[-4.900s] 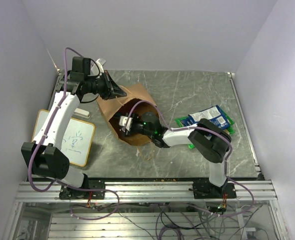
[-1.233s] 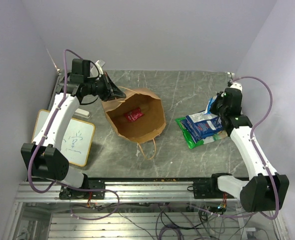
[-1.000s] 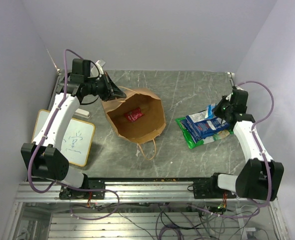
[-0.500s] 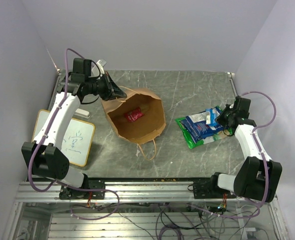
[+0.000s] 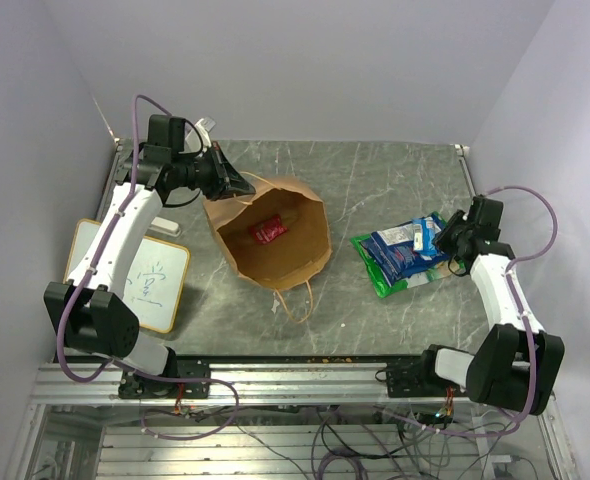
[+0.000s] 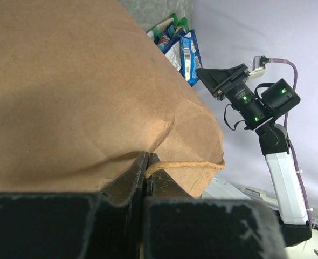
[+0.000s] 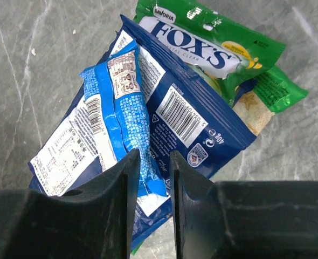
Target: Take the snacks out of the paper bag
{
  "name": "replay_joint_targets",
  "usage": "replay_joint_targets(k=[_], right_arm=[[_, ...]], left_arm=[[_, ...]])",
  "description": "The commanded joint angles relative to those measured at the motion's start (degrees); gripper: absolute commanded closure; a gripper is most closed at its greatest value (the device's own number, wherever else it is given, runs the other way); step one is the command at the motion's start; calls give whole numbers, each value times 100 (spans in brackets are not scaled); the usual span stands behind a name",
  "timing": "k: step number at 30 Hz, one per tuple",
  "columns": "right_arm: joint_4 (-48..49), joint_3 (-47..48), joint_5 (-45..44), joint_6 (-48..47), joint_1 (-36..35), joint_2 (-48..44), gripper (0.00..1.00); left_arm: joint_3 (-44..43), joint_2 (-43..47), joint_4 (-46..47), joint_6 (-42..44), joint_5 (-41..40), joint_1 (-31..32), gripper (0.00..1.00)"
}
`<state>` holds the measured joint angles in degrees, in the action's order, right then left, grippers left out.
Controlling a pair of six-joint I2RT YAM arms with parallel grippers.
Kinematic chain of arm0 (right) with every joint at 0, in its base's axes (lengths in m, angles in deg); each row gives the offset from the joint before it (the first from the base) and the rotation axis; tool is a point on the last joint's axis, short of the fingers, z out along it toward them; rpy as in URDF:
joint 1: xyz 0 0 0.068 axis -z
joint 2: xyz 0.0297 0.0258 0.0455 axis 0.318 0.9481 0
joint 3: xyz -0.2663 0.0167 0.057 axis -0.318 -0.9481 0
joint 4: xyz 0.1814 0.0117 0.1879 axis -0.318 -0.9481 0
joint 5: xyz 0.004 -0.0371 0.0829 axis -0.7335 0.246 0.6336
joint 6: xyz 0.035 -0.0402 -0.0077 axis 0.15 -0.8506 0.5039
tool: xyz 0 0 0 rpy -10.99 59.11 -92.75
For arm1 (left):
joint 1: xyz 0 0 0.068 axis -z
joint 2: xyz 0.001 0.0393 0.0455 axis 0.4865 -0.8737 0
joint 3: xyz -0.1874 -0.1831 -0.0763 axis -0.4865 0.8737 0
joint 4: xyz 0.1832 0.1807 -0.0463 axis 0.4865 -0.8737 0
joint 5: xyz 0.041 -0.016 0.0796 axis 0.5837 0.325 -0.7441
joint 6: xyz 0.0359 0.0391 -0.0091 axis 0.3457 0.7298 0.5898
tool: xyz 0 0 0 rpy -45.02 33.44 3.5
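Overhead view; two close wrist views.

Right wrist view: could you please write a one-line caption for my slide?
Right gripper above a pile of snacks: light blue packet on dark blue packet, green Fox's packet beneath.

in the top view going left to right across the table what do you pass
whiteboard → left claw pinching the bag's handle → paper bag, small red snack inside → pile of snacks → right claw
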<state>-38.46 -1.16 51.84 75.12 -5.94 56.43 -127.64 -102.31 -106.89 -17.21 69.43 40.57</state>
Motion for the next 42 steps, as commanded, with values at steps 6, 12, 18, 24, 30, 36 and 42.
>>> replay_joint_targets(k=[6, 12, 18, 24, 30, 36, 42], right_arm=[[-27, 313, -214, -218, 69, -298, 62], [478, 527, 527, 1, 30, -158, 53], [968, 909, 1165, -268, -347, 152, 51], [1690, 1459, 2099, -224, -1373, 588, 51], [3580, 1222, 2563, 592, -2827, 479, 50], [4469, 1213, 2780, -189, -3942, 355, 54], [4865, 890, 3595, -1959, -4692, 156, 54]], left_arm=[[-103, -8, -6, 60, 41, 63, 93], [-67, 43, 21, 42, 48, 158, 93], [44, 126, 90, -34, 68, 189, 93], [239, 247, 211, -167, 123, 207, 93], [543, 402, 504, -441, 184, 207, 93], [823, 567, 834, -704, 237, 207, 93], [1001, 627, 1045, -869, 353, 232, 93]])
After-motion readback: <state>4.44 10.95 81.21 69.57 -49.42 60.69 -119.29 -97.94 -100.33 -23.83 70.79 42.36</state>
